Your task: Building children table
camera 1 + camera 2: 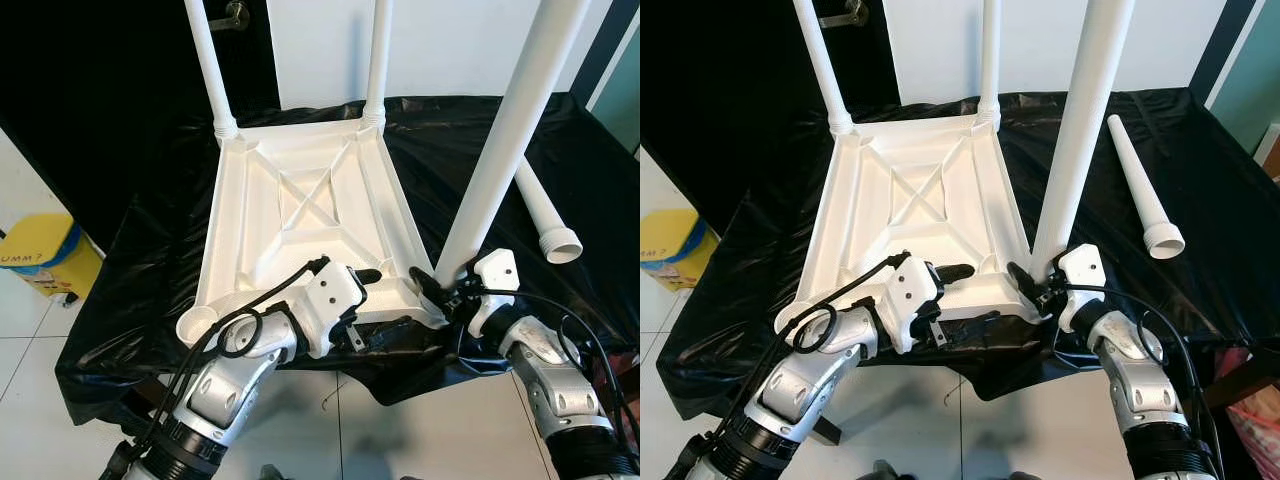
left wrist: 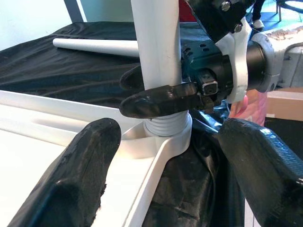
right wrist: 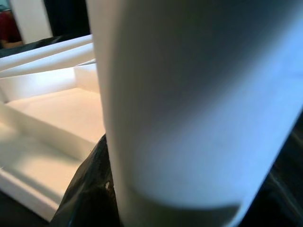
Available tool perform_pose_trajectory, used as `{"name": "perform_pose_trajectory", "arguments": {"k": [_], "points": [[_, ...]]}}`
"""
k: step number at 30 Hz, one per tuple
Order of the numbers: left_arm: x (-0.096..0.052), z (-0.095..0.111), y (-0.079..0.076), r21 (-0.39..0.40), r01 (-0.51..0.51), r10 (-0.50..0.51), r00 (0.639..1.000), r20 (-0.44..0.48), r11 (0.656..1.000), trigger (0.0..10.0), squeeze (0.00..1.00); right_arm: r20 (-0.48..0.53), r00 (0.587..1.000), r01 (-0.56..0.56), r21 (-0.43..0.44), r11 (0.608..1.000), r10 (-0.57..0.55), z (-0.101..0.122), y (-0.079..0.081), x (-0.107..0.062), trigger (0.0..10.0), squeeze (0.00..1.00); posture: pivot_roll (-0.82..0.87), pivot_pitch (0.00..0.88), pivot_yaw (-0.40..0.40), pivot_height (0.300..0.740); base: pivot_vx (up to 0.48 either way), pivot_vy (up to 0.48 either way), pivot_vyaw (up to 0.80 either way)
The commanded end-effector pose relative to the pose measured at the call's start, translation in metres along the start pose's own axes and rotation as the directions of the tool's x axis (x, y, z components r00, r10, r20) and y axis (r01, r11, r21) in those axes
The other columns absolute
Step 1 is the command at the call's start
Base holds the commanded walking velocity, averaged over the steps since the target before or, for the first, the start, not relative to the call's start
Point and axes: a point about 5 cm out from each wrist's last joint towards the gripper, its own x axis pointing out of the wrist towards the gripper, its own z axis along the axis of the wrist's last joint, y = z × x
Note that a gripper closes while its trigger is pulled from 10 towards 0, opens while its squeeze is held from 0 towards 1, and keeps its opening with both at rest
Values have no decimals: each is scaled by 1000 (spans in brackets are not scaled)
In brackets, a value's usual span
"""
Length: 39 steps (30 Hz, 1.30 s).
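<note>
1. A white tabletop (image 1: pixel 300 215) lies upside down on a black sheet (image 1: pixel 160 210), ribbed underside facing up.
2. Two legs (image 1: pixel 208 65) stand in the far corners. A third leg (image 1: pixel 510 130) stands upright in the near right corner.
3. The right gripper (image 2: pixel 158 97) is closed around the base of that third leg, just above its threaded collar.
4. The left gripper (image 1: pixel 385 300) rests at the tabletop's near edge, fingers spread wide, holding nothing.
5. A fourth leg (image 1: pixel 545 215) lies loose on the sheet to the right. The near left socket (image 1: pixel 197 322) is empty, so roughly one leg remains.
6. Whether the third leg is fully tightened cannot be told. The tops of the legs are cut off.
</note>
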Motion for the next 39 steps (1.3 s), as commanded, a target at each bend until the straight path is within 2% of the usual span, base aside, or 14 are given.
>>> {"name": "perform_pose_trajectory", "arguments": {"k": [1,8,13,15,18,19,21,23,24,25,28,32,34,39], "points": [[-1,-3,-3,0,23,-23,1000,-10,1000,10000,0,-96,994,45,9,999,-44,-18,-2,-7,10000,0,-67,30,38,740,0,0,0],[-3,-4,-4,0,26,-26,1000,-16,1000,10000,0,-135,973,199,84,976,-187,-28,7,-11,10000,0,-62,30,38,740,0,0,0],[-3,-4,-5,0,27,-27,999,-17,1000,10000,0,-151,959,257,93,962,-242,-31,7,-12,10000,0,-61,30,39,740,0,0,0],[-3,-4,-5,0,29,-29,999,-17,1000,10000,0,-171,931,342,95,935,-323,-32,7,-13,10000,0,-61,27,38,740,0,0,0],[-3,-4,-5,0,30,-30,999,-17,1000,10000,0,-178,920,369,96,924,-349,-33,8,-13,10000,0,-61,27,38,740,0,0,0],[-3,-4,-5,2,30,-30,999,-18,1000,10000,0,-190,887,444,105,890,-420,-33,11,-12,10000,0,-60,25,36,740,0,0,0],[-3,-4,-5,2,30,-30,999,-18,1000,10000,0,-193,856,505,115,855,-480,-33,14,-12,10000,0,-59,25,36,740,0,0,0],[-3,-4,-5,2,31,-30,999,-18,1000,10000,0,-195,840,532,120,838,-506,-32,16,-12,10000,0,-59,25,36,740,0,0,0],[-3,-4,-6,1,31,-31,999,-17,1000,10000,0,-195,814,574,119,810,-547,-31,19,-13,10000,0,-59,28,34,740,0,0,0],[-3,-4,-6,1,31,-31,999,-17,1000,10000,0,-195,814,574,119,810,-547,-31,19,-13,10000,0,-59,28,34,740,0,0,0],[-3,-4,-6,0,31,-31,999,-16,1000,10000,0,-208,764,641,143,754,-610,-30,28,-12,10000,0,-57,30,32,740,0,0,0],[-3,-3,-6,-1,31,-31,999,-15,1000,10000,0,-211,767,639,167,751,-606,-29,34,-9,10000,0,-57,30,32,740,0,0,0],[-3,-3,-6,-1,31,-31,999,-15,1000,10000,0,-193,794,606,190,772,-576,-25,42,-6,10000,0,-62,32,34,740,0,0,0],[-2,-3,-7,-1,37,-37,999,-14,999,10000,0,-185,795,605,189,773,-578,-23,42,-6,10000,0,-60,37,34,740,0,0,0]]}}
